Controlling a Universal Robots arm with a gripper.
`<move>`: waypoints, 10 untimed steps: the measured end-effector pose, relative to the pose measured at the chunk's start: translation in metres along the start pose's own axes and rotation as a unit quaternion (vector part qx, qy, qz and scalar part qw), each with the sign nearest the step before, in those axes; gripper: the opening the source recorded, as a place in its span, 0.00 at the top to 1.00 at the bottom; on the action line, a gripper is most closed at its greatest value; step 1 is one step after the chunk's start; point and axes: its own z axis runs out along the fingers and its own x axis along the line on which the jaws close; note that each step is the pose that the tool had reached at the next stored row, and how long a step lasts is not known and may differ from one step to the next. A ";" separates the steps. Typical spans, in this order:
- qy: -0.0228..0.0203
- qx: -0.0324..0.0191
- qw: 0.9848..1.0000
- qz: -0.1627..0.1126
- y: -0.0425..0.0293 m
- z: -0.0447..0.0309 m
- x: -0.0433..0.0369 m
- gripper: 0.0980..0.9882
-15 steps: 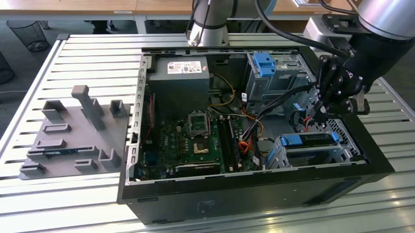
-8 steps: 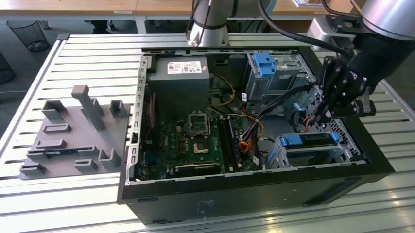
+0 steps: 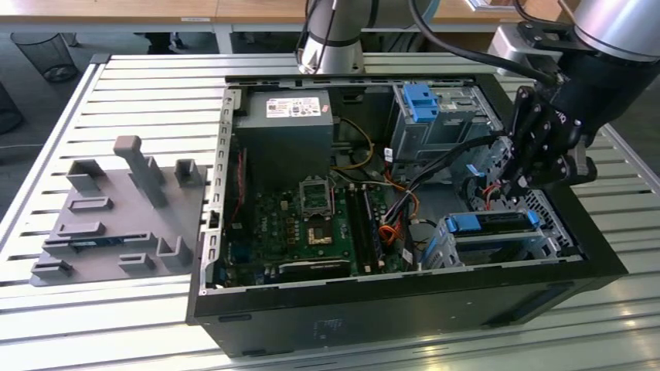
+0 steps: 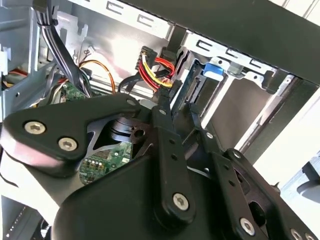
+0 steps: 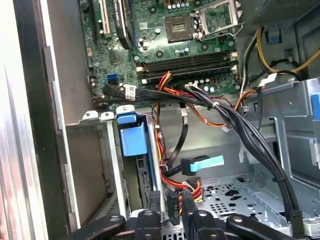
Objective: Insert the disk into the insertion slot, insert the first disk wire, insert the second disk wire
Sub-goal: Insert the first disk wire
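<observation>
Inside an open PC case (image 3: 392, 309) on a slatted table (image 3: 134, 100), exterior view: the disk (image 3: 495, 222), blue frame up, sits in the insertion slot (image 3: 450, 249), a low silver cage in a corner of the case. The gripper (image 3: 512, 184) hangs just above the insertion slot, amid black cables. A taller grey cage (image 3: 428, 116) w/ blue latch stands beyond the slot. The motherboard (image 3: 309, 224) lies beside the slot. A grey fixture tray (image 3: 113, 216) sits well apart from it, outside the case.

Second wrist view: gripper (image 4: 176, 112) fingers (image 4: 161, 122) stand narrow, tips at the disk wire (image 4: 155, 67), a black plug w/ red & yellow leads. The disk's blue frame (image 4: 212, 70) is just past it in the slot.

First wrist view: gripper (image 5: 171, 200) is pinched narrowly on the disk wire's black plug (image 5: 173, 209), just beside the end of the disk (image 5: 134, 140) in the insertion slot (image 5: 111, 165). Can't tell if the plug is seated. A 2nd cable (image 5: 202, 163) w/ light-blue plug hangs near the slot, apart from the disk.
</observation>
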 end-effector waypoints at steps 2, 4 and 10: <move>0.000 0.000 1.000 0.003 -0.0003 0.0003 -0.0021 0.76; 0.000 0.000 1.000 0.006 -0.0010 0.0016 -0.0037 0.76; 0.003 0.000 1.000 0.012 -0.0019 0.0071 -0.0041 0.76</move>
